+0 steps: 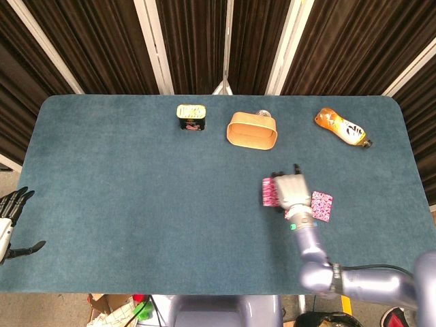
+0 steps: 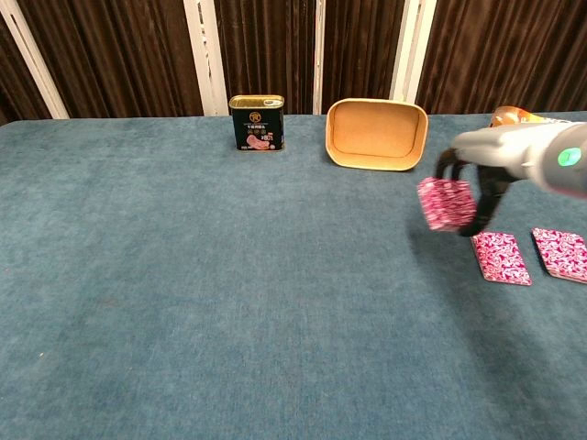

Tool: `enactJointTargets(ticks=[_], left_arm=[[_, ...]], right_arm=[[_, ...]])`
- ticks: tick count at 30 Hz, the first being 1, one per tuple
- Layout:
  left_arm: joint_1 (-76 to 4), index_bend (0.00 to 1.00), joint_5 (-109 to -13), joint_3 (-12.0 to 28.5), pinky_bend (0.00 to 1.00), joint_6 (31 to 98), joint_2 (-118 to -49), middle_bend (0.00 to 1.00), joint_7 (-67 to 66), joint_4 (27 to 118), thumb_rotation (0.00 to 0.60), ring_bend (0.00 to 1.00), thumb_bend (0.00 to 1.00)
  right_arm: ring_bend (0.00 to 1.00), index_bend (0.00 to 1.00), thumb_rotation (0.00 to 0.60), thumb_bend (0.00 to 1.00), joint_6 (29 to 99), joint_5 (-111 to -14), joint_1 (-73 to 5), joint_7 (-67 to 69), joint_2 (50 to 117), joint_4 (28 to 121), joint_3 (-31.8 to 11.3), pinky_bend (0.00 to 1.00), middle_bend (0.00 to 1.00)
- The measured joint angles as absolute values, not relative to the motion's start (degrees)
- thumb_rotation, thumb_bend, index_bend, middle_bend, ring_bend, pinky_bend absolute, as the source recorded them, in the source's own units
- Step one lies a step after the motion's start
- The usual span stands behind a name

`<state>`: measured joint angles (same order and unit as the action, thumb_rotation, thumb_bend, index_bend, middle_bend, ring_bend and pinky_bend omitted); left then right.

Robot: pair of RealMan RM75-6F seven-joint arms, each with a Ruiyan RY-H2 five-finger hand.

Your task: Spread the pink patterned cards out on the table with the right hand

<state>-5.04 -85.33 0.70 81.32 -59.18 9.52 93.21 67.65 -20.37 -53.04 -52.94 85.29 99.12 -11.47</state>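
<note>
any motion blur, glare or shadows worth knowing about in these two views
Chest view: the right hand and the pink patterned card stack it holds look slightly smeared, while the two pink patterned cards lying on the table stay crisp. Head view: even light, faint shadows, no glare on the blue felt table; the orange plastic bottle is sharp.

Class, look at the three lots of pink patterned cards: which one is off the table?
The cards held in the right robot hand, lifted above the table. The other two lots lie flat on the cloth.
</note>
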Motion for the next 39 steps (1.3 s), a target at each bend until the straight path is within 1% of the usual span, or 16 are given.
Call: enactJointTargets(ticks=[6,8,11,13,15,17,22,25,28,31,35,39], left_arm=[[-5.3,0.0,-85.2,0.6,0.0,80.6,-58.8,0.0,10.4,93.4,0.6,0.0,0.02],[-5.3,0.0,-85.1,0.6,0.0,80.6,-58.8,0.0,10.6,93.4,0.6,0.0,0.02],[-5.3,0.0,-85.1,0.6,0.0,80.5,-58.7,0.0,10.7,93.4,0.6,0.0,0.02],[-5.3,0.0,-85.1,0.5,0.0,80.5,-58.7,0.0,10.8,93.4,0.6,0.0,0.02],[-5.3,0.0,-85.2,0.5,0.0,80.5,-58.7,0.0,10.7,93.4,0.6,0.0,0.02],[-5.3,0.0,-85.3,0.5,0.0,80.5,-58.7,0.0,10.4,93.4,0.6,0.0,0.02],[-5.3,0.0,-85.0,0.6,0.0,80.6,-59.0,0.0,9.4,93.2,0.6,0.0,0.02],[-5.4,0.0,-83.9,0.9,0.0,80.2,-59.0,0.0,9.0,93.3,0.6,0.0,0.02],[-5.3,0.0,-83.7,1.0,0.0,80.3,-59.1,0.0,8.1,93.5,0.6,0.0,0.02],[-5.1,0.0,-83.6,1.0,0.0,80.9,-59.2,0.0,7.5,93.5,0.6,0.0,0.02],[-4.8,0.0,-82.8,1.3,0.0,80.9,-59.3,0.0,7.6,93.7,0.6,0.0,0.02],[-4.6,0.0,-82.6,1.6,0.0,81.8,-59.5,0.0,7.5,93.7,0.6,0.0,0.02]], right_arm=[[0.45,0.48,0.6,0.25,69.1,-18.2,-56.6,-56.1,91.9,96.8,-12.6,0.0,0.47],[0.45,0.46,0.6,0.25,69.4,-17.7,-57.4,-56.8,93.8,95.5,-12.8,0.0,0.47],[0.42,0.39,0.6,0.25,69.7,-17.1,-58.2,-57.5,96.0,93.4,-12.8,0.0,0.46],[0.38,0.33,0.6,0.25,70.1,-16.9,-58.3,-57.7,96.6,92.7,-12.5,0.0,0.42],[0.32,0.25,0.6,0.25,70.3,-16.9,-58.1,-57.8,96.7,92.7,-12.2,0.0,0.36],[0.28,0.2,0.6,0.25,70.5,-16.7,-57.9,-58.0,96.5,93.1,-12.0,0.0,0.32],[0.2,0.07,0.6,0.25,71.7,-15.9,-57.4,-58.6,95.7,94.9,-11.6,0.0,0.23],[0.15,0.02,0.6,0.25,73.2,-16.0,-56.8,-58.4,95.7,96.4,-11.4,0.0,0.18],[0.09,0.0,0.6,0.25,74.2,-16.7,-56.3,-58.3,95.6,98.0,-11.0,0.0,0.12],[0.06,0.0,0.6,0.25,75.6,-17.6,-55.7,-58.2,95.2,100.0,-10.4,0.0,0.09],[0.04,0.0,0.6,0.25,77.6,-18.9,-54.7,-57.9,93.7,103.4,-9.8,0.0,0.07],[0.01,0.0,0.6,0.25,80.0,-22.5,-52.6,-56.6,90.0,108.4,-8.0,0.0,0.05]])
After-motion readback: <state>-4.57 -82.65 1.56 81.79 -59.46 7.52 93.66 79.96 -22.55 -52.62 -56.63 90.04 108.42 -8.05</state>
